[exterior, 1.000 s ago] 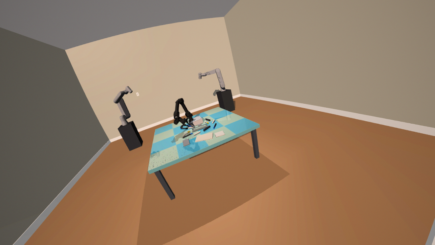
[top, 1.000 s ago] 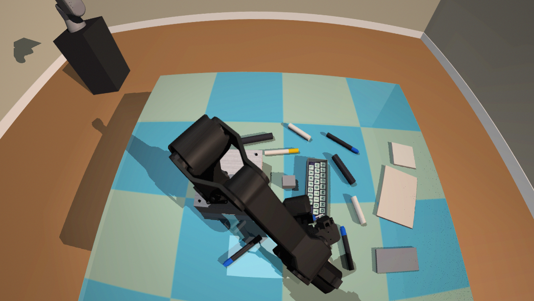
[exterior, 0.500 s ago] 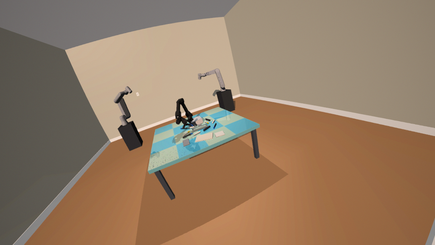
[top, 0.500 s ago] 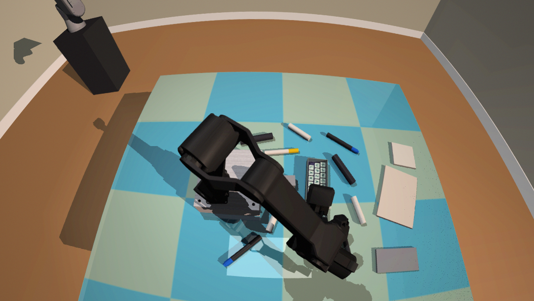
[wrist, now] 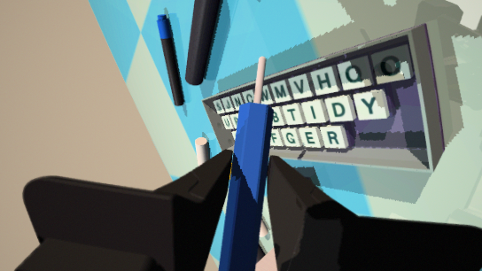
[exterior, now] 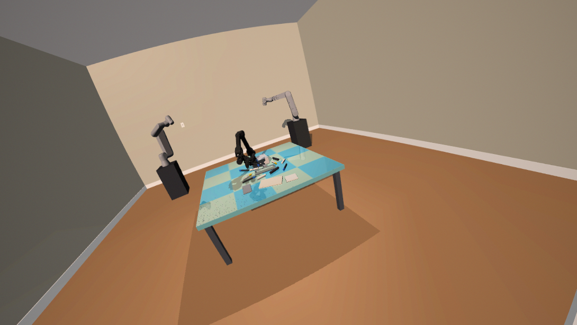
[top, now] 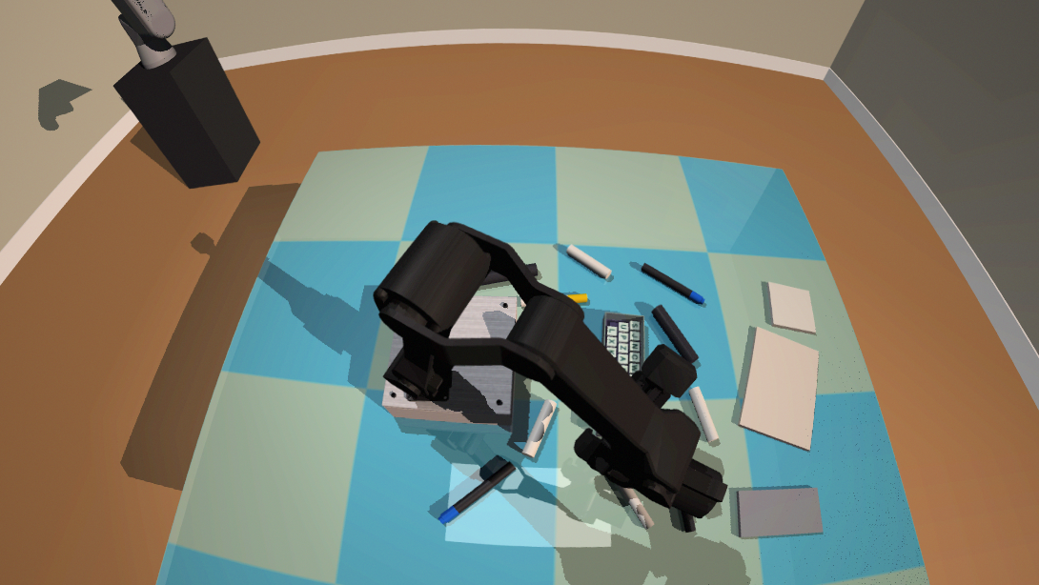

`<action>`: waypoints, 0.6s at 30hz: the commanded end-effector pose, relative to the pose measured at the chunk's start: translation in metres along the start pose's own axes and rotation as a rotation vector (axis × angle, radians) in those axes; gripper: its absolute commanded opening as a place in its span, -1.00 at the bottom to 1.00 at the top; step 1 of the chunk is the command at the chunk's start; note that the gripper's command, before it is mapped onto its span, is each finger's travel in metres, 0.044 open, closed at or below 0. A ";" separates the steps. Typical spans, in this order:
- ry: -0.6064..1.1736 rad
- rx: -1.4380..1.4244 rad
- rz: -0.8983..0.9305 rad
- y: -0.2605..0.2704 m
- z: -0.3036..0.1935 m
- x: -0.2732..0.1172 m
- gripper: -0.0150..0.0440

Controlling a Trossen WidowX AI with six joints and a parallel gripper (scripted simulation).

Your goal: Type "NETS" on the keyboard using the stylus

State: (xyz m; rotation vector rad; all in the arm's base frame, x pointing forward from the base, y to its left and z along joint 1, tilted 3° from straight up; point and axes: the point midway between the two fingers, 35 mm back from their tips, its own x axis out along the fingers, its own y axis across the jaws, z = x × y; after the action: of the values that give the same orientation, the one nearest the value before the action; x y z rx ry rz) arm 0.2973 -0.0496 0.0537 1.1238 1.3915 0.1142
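My gripper (wrist: 250, 160) is shut on the blue stylus (wrist: 254, 126), whose thin pale tip points away from the fingers. The open-topped keyboard (wrist: 423, 89) (top: 623, 339) lies beyond the fingers, its three key rows slanting across the wrist view. The tip crosses the top row around the C and W keys in that view; I cannot tell its height or whether it touches anything. The S key (wrist: 218, 106), N key (wrist: 238, 103), T key (wrist: 292, 113) and E key (wrist: 310, 137) show. The stylus hides some middle and lower keys. In the top view, the arm covers the keyboard's near end.
A blue-capped black marker (wrist: 174, 68) (top: 670, 281) and a thick dark cylinder (wrist: 202, 44) (top: 674, 333) lie beside the keyboard. A white cylinder (wrist: 202, 150) (top: 703, 415) lies nearby. Pale boards (top: 781, 392) (top: 790, 308) and a grey block (top: 780, 512) lie farther right.
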 end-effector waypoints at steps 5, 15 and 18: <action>0.050 0.243 0.033 0.021 -0.001 0.014 -0.49; 0.120 0.530 0.048 0.043 -0.007 0.029 -0.49; 0.144 0.617 0.048 0.050 -0.009 0.033 -0.49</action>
State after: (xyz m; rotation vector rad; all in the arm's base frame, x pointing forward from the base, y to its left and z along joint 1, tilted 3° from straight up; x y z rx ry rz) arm 0.3191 -0.0065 0.0636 1.5926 1.5437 -0.1606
